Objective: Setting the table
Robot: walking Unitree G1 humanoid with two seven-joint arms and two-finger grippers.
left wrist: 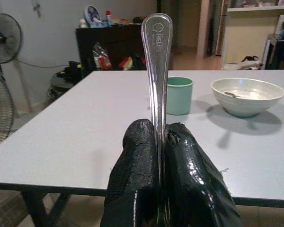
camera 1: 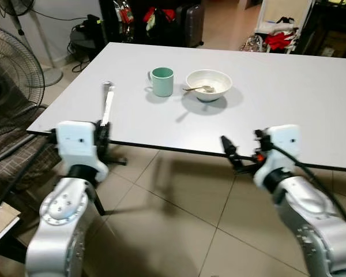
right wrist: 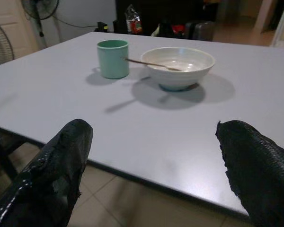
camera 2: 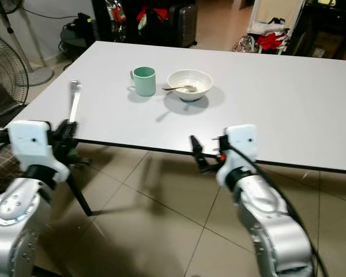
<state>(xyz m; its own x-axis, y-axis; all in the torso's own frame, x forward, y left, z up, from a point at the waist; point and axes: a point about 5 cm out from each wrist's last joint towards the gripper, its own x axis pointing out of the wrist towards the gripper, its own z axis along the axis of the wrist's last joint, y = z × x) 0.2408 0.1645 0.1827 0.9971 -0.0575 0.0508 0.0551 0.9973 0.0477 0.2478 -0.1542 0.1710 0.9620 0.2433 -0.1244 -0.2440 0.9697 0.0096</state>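
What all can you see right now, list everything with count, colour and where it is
Table: one, white, before the robot.
Mug: one, green, on the table beside the bowl, on the robot's left of it.
Bowl: one, white, mid-table.
Spoon in bowl: one, handle over the rim toward the mug.
Metal utensil: one, silver, upright in the left gripper.
Fans: two, dark, left of the table.
Left gripper: black fingers shut on the utensil, at the table's near edge.
Right gripper: black fingers open, at the near edge.
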